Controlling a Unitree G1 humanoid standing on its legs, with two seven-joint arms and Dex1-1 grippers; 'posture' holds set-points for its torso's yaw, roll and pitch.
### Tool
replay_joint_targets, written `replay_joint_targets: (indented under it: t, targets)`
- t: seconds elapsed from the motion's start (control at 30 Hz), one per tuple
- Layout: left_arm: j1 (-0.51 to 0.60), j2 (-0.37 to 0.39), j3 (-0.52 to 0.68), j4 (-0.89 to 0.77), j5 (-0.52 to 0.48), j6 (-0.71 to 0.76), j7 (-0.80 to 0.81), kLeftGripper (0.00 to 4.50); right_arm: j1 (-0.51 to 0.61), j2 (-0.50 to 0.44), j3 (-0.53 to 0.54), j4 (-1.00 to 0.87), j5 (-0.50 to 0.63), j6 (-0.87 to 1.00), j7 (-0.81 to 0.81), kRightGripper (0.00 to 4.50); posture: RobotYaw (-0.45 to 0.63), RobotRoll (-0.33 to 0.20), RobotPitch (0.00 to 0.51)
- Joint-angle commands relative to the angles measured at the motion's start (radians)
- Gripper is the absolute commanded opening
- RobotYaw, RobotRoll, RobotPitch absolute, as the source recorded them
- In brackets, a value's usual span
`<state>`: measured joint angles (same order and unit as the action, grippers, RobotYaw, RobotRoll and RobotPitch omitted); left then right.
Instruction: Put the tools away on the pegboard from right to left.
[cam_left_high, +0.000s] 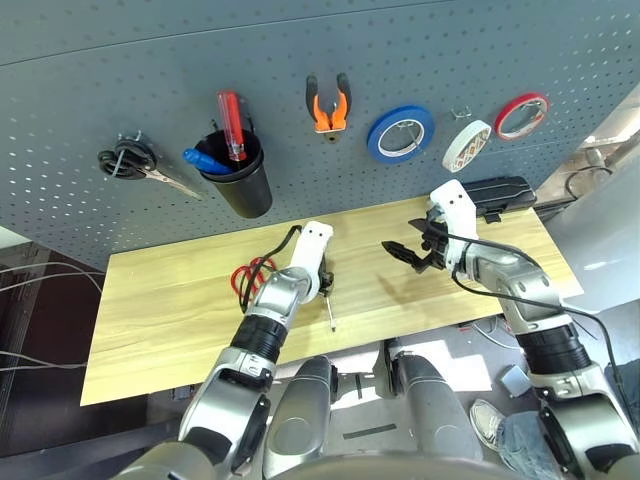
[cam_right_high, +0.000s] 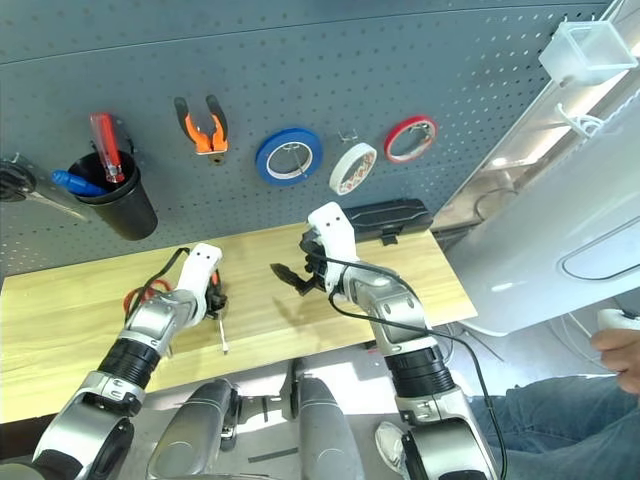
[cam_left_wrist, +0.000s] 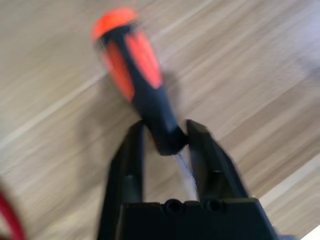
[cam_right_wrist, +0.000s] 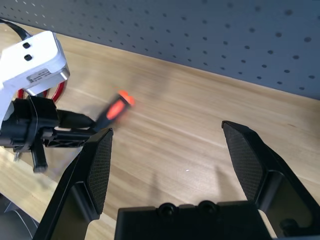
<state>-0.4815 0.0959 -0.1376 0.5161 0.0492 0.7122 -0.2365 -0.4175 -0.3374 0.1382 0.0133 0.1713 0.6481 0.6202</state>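
Screwdriver (cam_left_wrist: 142, 85) between left claw (cam_left_wrist: 162, 137) fingers.

right pincer (cam_right_wrist: 172, 150) spread wide | left pincer (cam_right_wrist: 75, 127) at screwdriver (cam_right_wrist: 116, 109)

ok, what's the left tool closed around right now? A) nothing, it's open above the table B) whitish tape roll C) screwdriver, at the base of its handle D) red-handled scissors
C: the left tool pinches the screwdriver where the orange-and-black handle meets the shaft, on the table.
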Motion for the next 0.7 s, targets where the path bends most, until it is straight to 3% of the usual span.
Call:
replay_joint_targets:
  t: [0.03, 0.13, 0.27, 0.53, 0.7]
  targets:
    - [0.037, 0.007, 0.008, -0.013, -0.005, -0.063, -0.004, 0.55, 0.006, -0.007, 0.008, -0.004, 0.003, -0.004, 0.008, 4.50, 0.04, 0.000, 0.241]
    - [0.057, 0.015, 0.011, -0.051, -0.017, -0.117, -0.023, 0.55, 0.007, -0.015, 0.010, -0.008, 0.002, -0.010, 0.015, 4.50, 0.04, 0.000, 0.241]
    - [0.159, 0.067, 0.011, -0.245, -0.037, -0.296, -0.089, 0.55, 0.004, -0.036, 0.015, -0.002, 0.000, -0.048, 0.047, 4.50, 0.05, 0.000, 0.233]
    - [0.356, 0.104, 0.098, -0.695, -0.262, -0.522, -0.272, 0.54, -0.005, -0.049, 0.037, 0.011, -0.001, -0.121, 0.111, 4.50, 0.07, 0.000, 0.228]
    - [0.357, 0.092, 0.163, -0.839, -0.353, -0.532, -0.241, 0.54, -0.027, -0.034, 0.040, -0.004, 0.012, -0.129, 0.126, 4.50, 0.07, 0.000, 0.228]
